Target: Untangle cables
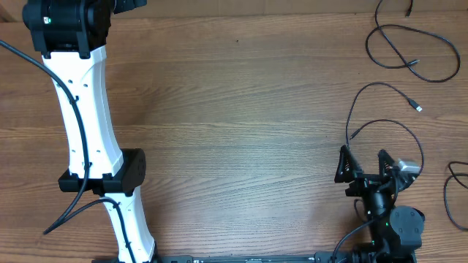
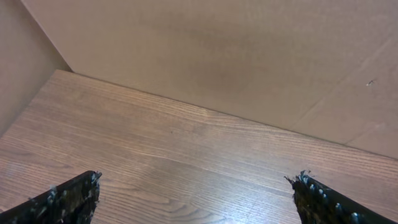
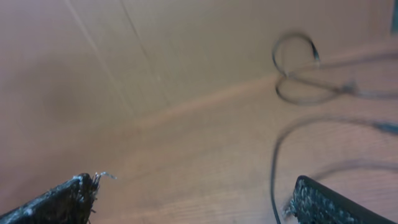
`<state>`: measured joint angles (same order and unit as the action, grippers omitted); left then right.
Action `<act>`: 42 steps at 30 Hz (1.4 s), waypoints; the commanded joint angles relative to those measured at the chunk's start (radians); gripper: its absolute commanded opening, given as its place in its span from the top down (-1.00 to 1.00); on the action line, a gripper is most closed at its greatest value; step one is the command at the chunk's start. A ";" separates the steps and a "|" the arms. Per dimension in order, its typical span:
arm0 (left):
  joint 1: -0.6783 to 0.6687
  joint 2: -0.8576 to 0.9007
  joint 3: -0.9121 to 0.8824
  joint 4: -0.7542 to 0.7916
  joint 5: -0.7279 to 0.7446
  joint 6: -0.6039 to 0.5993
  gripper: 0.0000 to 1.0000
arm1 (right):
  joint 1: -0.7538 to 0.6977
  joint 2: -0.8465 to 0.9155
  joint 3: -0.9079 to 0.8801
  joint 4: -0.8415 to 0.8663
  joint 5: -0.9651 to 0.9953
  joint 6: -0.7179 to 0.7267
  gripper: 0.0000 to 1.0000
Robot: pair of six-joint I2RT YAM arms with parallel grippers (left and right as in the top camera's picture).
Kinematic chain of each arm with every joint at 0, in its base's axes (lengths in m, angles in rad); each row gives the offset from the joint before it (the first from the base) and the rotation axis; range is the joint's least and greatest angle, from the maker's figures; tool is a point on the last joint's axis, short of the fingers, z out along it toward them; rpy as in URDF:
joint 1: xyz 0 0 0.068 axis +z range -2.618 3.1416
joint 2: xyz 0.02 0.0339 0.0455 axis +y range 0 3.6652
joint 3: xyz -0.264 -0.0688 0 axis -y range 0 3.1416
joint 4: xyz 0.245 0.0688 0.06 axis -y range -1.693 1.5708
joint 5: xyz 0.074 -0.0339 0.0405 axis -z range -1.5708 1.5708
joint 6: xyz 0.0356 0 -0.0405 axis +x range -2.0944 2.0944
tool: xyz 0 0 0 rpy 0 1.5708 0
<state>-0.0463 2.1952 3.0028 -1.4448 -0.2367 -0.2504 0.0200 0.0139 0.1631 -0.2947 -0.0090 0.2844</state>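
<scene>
Thin black cables lie spread over the right side of the wooden table (image 1: 234, 109). One loops at the far right corner (image 1: 414, 64), another (image 1: 349, 120) curves just beyond my right gripper, and a piece shows at the right edge (image 1: 447, 193). My right gripper (image 1: 363, 164) stands open, well above the table, nothing between its fingers. In the right wrist view a cable strand (image 3: 274, 163) runs down just inside the right finger (image 3: 323, 202) of the open right gripper (image 3: 194, 182); whether they touch is unclear. My left gripper (image 2: 198, 179) is open over bare wood.
The white left arm (image 1: 84, 109) stretches along the table's left side up to the far edge. A brown cardboard wall (image 2: 217, 50) stands behind the table. More blurred cable loops (image 3: 316, 56) lie farther out in the right wrist view.
</scene>
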 commanded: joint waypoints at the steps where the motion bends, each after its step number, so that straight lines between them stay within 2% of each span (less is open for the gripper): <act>1: -0.002 0.004 0.001 0.000 -0.006 0.023 -0.99 | -0.004 -0.011 -0.005 0.074 0.008 0.001 -1.00; 7: -0.002 0.004 0.001 0.000 -0.006 0.023 -0.99 | -0.005 -0.011 -0.006 0.098 0.013 -0.009 -1.00; 9: -0.002 0.004 0.001 0.000 -0.006 0.023 -0.99 | -0.005 -0.011 -0.009 0.114 0.016 -0.067 -1.00; 12: -0.002 0.004 0.001 0.000 -0.006 0.023 -0.99 | -0.004 -0.011 -0.014 0.187 0.016 -0.158 -1.00; 16: -0.002 0.004 0.001 0.000 -0.006 0.023 -0.99 | -0.004 -0.011 -0.034 0.257 0.015 -0.162 -1.00; 21: -0.002 0.004 0.001 0.000 -0.006 0.023 -0.99 | -0.002 -0.011 -0.156 0.424 0.009 -0.159 -1.00; 29: -0.002 0.004 0.001 0.000 -0.006 0.023 -0.99 | 0.000 -0.011 -0.155 0.376 -0.011 -0.156 -1.00; 36: -0.002 0.004 0.001 0.000 -0.006 0.023 -0.99 | 0.000 -0.011 -0.155 0.207 -0.009 -0.162 -1.00; 42: -0.002 0.004 0.001 0.000 -0.006 0.023 -0.99 | -0.001 -0.011 -0.155 0.208 -0.008 -0.318 -1.00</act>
<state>-0.0463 2.1952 3.0028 -1.4452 -0.2363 -0.2504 0.0204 0.0105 0.0177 -0.0902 -0.0189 0.0673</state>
